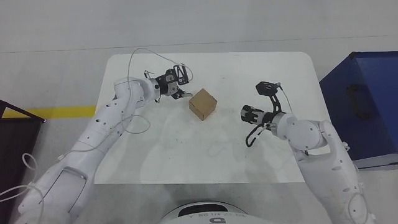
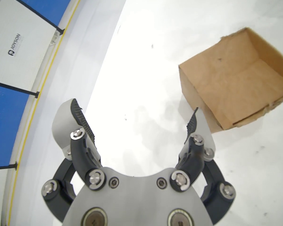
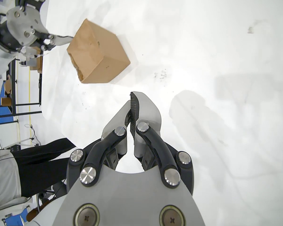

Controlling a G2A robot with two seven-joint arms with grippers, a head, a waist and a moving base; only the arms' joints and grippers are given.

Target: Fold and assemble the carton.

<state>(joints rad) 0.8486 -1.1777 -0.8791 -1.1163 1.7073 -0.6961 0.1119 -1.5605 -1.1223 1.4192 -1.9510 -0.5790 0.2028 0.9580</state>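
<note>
Now, carton: we see the small brown cardboard carton standing as a squared-up cube near the middle of the white table, turned corner-on to us.
Left gripper: the left gripper sits just left of the carton, spread wide and holding nothing. One fingertip is right at the carton's left edge, and we cannot tell whether it touches.
Right gripper: the right gripper lies right of the carton, apart from it, with its fingers pressed together on nothing.
Handling: we judge the carton light, hollow and thin-walled. It should skid on the smooth table under a one-sided push and dent if squeezed mid-panel.
Where to hold: we would take it across two opposite faces, close to the corners where the board is stiffest, and brace the far side with the other gripper. We would keep off the ragged flap seam.
</note>
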